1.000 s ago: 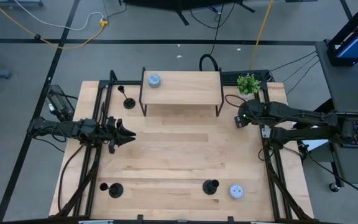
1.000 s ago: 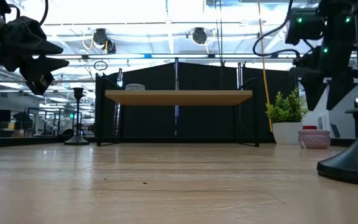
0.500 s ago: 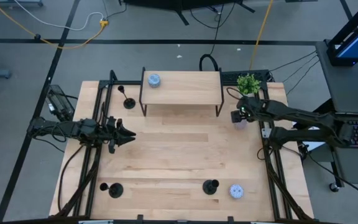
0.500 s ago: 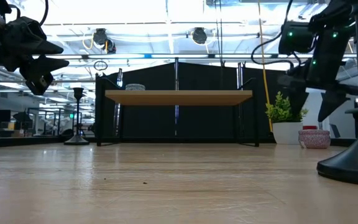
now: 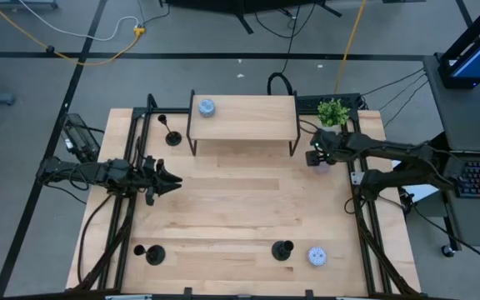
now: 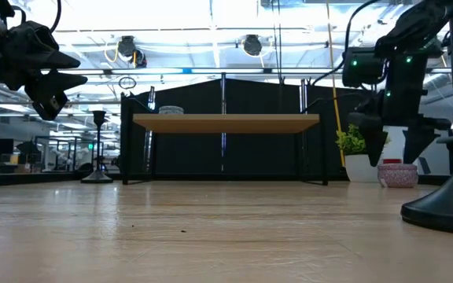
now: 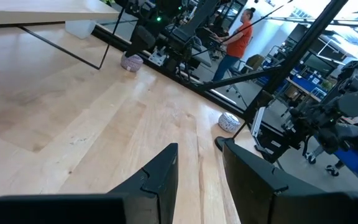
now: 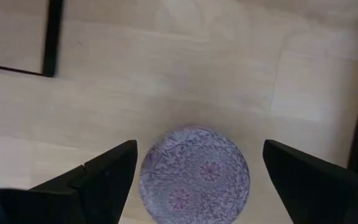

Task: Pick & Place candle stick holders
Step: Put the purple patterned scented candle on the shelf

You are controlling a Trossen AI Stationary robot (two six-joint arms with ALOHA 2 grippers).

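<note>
Three black candle stick holders stand on their round bases on the wooden table: one at the far left [image 5: 172, 136], one at the near left [image 5: 151, 253], one near the front middle [image 5: 282, 249]. My left gripper [image 5: 172, 180] is mostly closed and empty, hovering at the table's left side. My right gripper [image 5: 313, 157] is open and points down over a lilac tin [image 8: 194, 169] at the table's right side. Its fingers stand on either side of the tin, above it, and touch nothing. In the low view the right gripper [image 6: 392, 143] hangs above the lilac tin [image 6: 398, 174].
A low wooden shelf [image 5: 242, 118] stands at the far middle with a pale-blue tin [image 5: 206, 107] on it. Another pale-blue tin [image 5: 316, 256] sits by the front holder. A small potted plant [image 5: 332, 112] stands at the far right. A person [image 7: 236, 38] stands beyond the table.
My right gripper has moved a little toward the table's left and down, coming over the lilac tin. It stays open.
</note>
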